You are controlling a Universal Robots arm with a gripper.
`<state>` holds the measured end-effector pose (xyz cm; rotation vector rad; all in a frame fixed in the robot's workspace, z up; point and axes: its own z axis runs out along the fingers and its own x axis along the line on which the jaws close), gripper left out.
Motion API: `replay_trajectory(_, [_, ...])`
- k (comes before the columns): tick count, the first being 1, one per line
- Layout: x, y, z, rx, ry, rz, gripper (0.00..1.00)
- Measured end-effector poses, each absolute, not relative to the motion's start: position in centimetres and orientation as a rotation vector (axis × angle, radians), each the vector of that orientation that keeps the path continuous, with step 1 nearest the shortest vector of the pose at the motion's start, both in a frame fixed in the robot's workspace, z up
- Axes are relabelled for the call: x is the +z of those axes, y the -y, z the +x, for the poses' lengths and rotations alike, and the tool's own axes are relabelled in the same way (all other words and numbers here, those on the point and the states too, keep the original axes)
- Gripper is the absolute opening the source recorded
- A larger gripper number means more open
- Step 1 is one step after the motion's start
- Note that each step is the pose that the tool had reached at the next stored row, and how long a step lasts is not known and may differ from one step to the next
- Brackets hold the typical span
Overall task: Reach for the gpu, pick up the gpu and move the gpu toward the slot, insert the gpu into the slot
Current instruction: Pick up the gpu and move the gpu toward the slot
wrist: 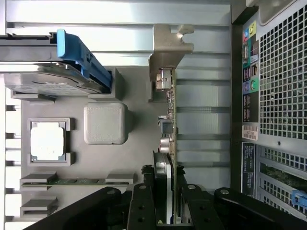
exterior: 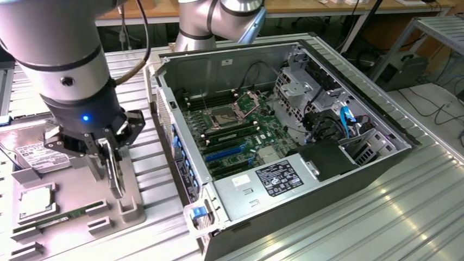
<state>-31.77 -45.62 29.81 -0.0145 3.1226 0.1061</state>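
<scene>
Pincer (exterior: 107,163) (wrist: 166,201) is clenched on the gpu (exterior: 115,176) (wrist: 169,122), one finger pressed to each flat face. The card stands on edge, upright, with the arm coming down from above. In the wrist view it runs away from the fingers as a thin line, and its silvery bracket (wrist: 169,45) is at the far end.

The gpu hangs over the grey tray (exterior: 76,187) (wrist: 134,91) at the exterior view's left. Its lower edge is close to a small stand on the tray; I cannot tell whether they touch.

Also on the tray, beside the card:
- a memory stick (exterior: 64,214) (wrist: 72,181) lying in its holder
- a square chip (exterior: 36,202) (wrist: 47,141) in a frame
- a hard drive (exterior: 35,153) (wrist: 45,82) with a white label

The tray lies on a ribbed metal desk (exterior: 377,217). Just beside it, toward the exterior view's right, is an open computer case (exterior: 239,60) with its board facing up.

The slot (exterior: 223,151) is a blue strip on that board, well apart from the gpu. It sits between the black memory strips (exterior: 232,129) and the power supply (exterior: 279,178) with its printed label.

Behind the case the arm's base (exterior: 217,22) rises from the desk.
</scene>
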Motion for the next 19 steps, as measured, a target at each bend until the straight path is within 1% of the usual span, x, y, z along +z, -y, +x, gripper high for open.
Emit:
replay_trajectory(6, [33.4, 45.6, -31.8, 0.106, -3.123, -0.015, 0.27])
replay_trajectory(19, [39.6, 45.6, -31.8, 0.106, -3.123, -0.015, 0.27])
